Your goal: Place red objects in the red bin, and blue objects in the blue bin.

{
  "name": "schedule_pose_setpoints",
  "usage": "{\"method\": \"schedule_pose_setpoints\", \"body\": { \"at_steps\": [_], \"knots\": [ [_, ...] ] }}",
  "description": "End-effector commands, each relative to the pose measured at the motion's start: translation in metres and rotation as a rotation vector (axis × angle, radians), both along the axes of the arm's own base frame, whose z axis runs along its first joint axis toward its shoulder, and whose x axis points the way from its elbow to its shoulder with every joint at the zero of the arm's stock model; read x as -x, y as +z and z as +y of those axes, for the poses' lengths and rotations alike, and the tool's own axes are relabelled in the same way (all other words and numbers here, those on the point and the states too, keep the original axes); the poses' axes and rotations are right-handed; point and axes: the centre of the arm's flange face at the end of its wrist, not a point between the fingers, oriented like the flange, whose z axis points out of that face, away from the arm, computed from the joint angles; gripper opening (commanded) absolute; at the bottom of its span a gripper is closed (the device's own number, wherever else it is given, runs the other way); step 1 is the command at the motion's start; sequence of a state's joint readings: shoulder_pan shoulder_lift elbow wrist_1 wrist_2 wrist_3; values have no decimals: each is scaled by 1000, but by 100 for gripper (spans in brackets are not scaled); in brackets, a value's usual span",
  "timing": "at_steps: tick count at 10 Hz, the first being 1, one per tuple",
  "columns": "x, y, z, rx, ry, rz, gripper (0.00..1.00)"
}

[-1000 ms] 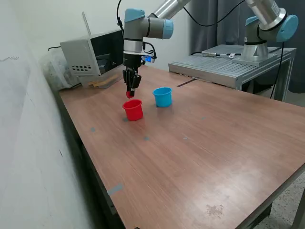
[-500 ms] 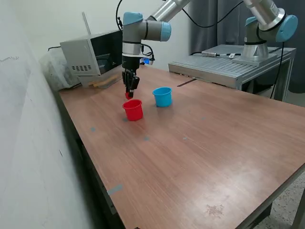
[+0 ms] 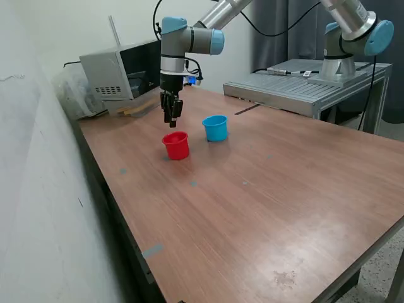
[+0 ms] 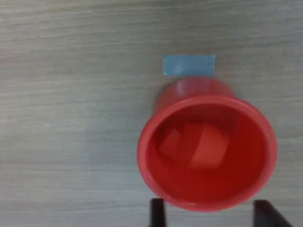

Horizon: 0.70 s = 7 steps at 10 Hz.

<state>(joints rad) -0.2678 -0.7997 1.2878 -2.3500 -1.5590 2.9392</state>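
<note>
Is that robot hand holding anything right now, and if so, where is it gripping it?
Nothing is held. The hand hangs open above the red cup, and two red cubes already lie inside the cup.

The arm (image 3: pixel 208 19) is built of silver-grey metal tubes joined by rounded grey housings with light blue caps. A black cable loops over its upper link and runs toward the wrist, where a small blue light glows. The gripper (image 3: pixel 170 118) is black, slim and two-fingered; the wrist view shows only its two dark fingertips (image 4: pixel 156 213).
</note>
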Motion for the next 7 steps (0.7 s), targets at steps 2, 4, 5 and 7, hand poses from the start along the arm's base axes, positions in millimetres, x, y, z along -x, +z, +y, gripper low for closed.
{"method": "schedule_pose_setpoints", "body": {
  "at_steps": [2,4,5,7],
  "knots": [
    [0,1,2,-4,-3,1,100],
    [-1,7,-7,-4,9,-2,100],
    [-15,14,-15,-1,15,-13,100],
    [-71,76,-39,-10,48,-2,100]
  ]
}}
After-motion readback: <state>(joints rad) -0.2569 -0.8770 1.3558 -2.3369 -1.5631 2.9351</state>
